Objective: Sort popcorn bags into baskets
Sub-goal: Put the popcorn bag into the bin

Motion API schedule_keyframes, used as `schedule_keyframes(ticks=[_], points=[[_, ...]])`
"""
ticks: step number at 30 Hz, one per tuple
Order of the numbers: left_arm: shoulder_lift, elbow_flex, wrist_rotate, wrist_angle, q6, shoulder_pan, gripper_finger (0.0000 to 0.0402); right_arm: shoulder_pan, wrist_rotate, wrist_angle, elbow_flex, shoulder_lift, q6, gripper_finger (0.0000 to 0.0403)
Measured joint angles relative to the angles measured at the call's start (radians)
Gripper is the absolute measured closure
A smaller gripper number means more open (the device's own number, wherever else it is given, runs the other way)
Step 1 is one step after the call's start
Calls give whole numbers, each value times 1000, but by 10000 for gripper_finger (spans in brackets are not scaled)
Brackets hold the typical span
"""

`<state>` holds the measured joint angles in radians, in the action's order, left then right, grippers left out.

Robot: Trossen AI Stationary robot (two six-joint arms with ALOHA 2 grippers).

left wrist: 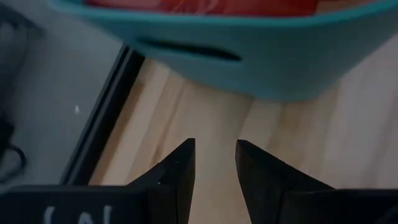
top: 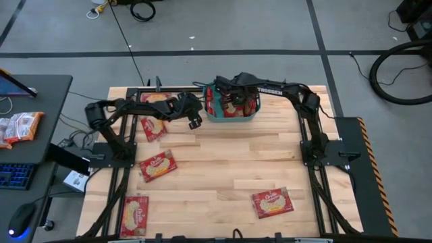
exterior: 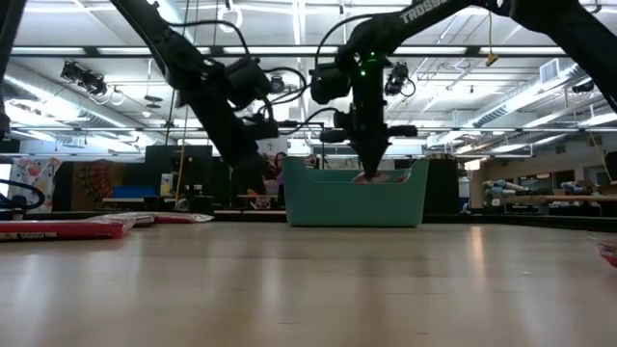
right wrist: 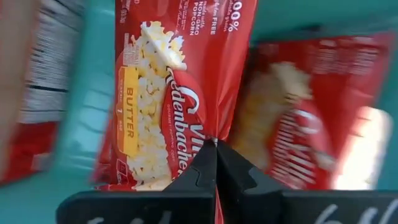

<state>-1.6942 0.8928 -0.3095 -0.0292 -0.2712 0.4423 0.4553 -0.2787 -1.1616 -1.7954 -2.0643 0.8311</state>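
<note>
The teal basket [top: 210, 113] stands at the table's far middle with red popcorn bags in it [right wrist: 305, 137]. My right gripper [top: 234, 100] is over the basket, pointing down and shut on one popcorn bag [right wrist: 168, 93]. It reaches the basket's rim in the low view [exterior: 371, 166]. My left gripper [left wrist: 214, 163] is open with nothing between its fingers. It hangs just left of the basket [left wrist: 280, 59], above bare wood [top: 194, 122]. More popcorn bags lie flat on the table [top: 154, 127], [top: 158, 165], [top: 133, 214], [top: 273, 202]. My right gripper pinches the popcorn bag between its two fingers at the edge nearest the wrist [right wrist: 208, 127]. The fingers come from above, pointing steeply down. The bag hangs below them, inside the basket's walls, next to another bag lying there.
One more red bag [top: 156, 98] lies under the left arm at the table's far left. Pale orange-and-white packets [top: 20, 127] sit on a dark side desk off the table's left, with a keyboard [top: 15, 175]. The table's middle shows bare wood [top: 243, 162], and a red bag lies at the front right.
</note>
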Motion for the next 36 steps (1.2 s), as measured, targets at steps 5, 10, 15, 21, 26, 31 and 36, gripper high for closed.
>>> schedule_keyframes(ticks=[5,10,15,21,26,31,36], points=[[-71,0,33,79,-29,-3,280,-25,23,145,0,17,33,399],[-101,-1,109,129,-29,-11,280,-24,58,149,-2,29,50,400],[-109,-1,131,173,-29,-26,280,-22,50,99,-2,22,103,400],[-109,-1,108,188,-15,-31,280,-1,-7,52,14,21,144,401],[-129,-1,109,265,-61,-19,280,19,-13,79,14,21,135,401],[-176,0,186,353,-162,-34,280,37,42,128,14,-17,78,402],[-212,0,175,377,-165,-62,280,17,81,194,14,-33,25,399]])
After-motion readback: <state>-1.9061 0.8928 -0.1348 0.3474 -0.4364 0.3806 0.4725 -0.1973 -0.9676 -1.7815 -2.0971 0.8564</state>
